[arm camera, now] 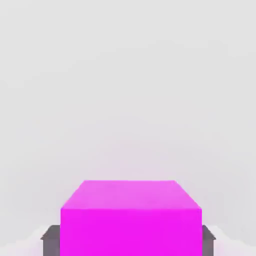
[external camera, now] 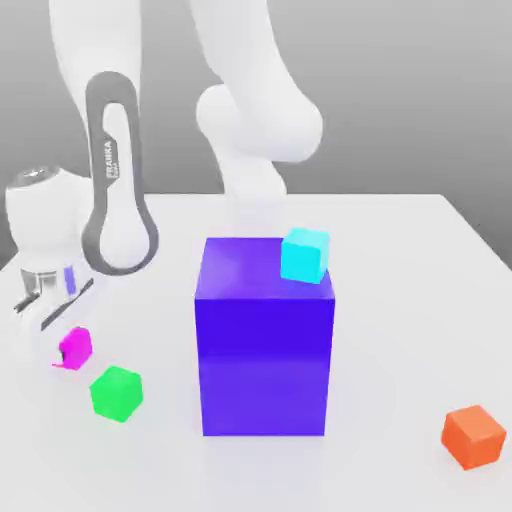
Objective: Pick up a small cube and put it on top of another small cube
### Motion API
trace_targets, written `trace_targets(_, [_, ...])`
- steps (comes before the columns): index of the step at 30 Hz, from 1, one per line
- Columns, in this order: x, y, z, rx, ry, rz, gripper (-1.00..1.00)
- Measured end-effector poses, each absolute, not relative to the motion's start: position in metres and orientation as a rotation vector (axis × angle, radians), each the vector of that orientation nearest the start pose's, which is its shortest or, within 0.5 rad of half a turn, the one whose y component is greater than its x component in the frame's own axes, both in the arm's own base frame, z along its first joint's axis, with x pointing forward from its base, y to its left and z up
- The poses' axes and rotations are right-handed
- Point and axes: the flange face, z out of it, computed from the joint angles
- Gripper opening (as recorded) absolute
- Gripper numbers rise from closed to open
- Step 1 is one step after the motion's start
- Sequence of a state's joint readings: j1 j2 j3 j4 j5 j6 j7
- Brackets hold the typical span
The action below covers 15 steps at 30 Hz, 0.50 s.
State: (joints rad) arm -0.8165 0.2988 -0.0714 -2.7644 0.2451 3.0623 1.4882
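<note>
- Small magenta-pink cube (external camera: 75, 347): glossy, saturated, flat faces, crisp edges, tiny next to the big block. Same colour on every face I can see.
- It sits at the exterior view's left, low over the white table (external camera: 400, 300), near the table's left edge, between my fingers. Can't tell whether it touches the surface or is just clear of it.
- My hand (external camera: 62, 352) is clenched on that cube; in the hand view it fills the lower middle (arm camera: 131, 220), with a dark grey finger pad (arm camera: 50, 239) pressed flat against each side.
- Top face of the cube in the hand view reads lighter than the front face, even sheen, no markings.
- Small green cube (external camera: 116, 392): matte-looking, same boxy shape, on the table just beside the magenta one, toward the camera and slightly to the exterior view's right. The two are apart, not touching.
- Big purple-blue block (external camera: 265, 340): tall, glossy, sharp-edged, centre of the table, far larger than any cube.
- Cyan cube (external camera: 304, 254): on top of the big block, at its right edge in the exterior view, slightly rotated against the block's edges.
- Small orange cube (external camera: 473, 436): on the table, well apart from the rest, at the exterior view's lower right.
- Table: plain white, smooth, faint soft reflections under the objects.
- My arm (external camera: 118, 180): white rounded shells with a grey band, bent down to the left side.
</note>
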Motion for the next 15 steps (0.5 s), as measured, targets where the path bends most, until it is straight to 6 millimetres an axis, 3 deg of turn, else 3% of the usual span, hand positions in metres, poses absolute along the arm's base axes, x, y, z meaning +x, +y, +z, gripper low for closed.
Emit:
trace_targets(3, [0.216, -0.302, 0.135, -0.815, 3.035, -0.003, -1.00])
trace_targets(9, [0.218, -0.300, 0.187, -0.833, 3.028, -0.002, -1.00])
trace_targets(15, [0.279, -0.250, 0.217, -1.398, 2.811, -0.001, -1.00])
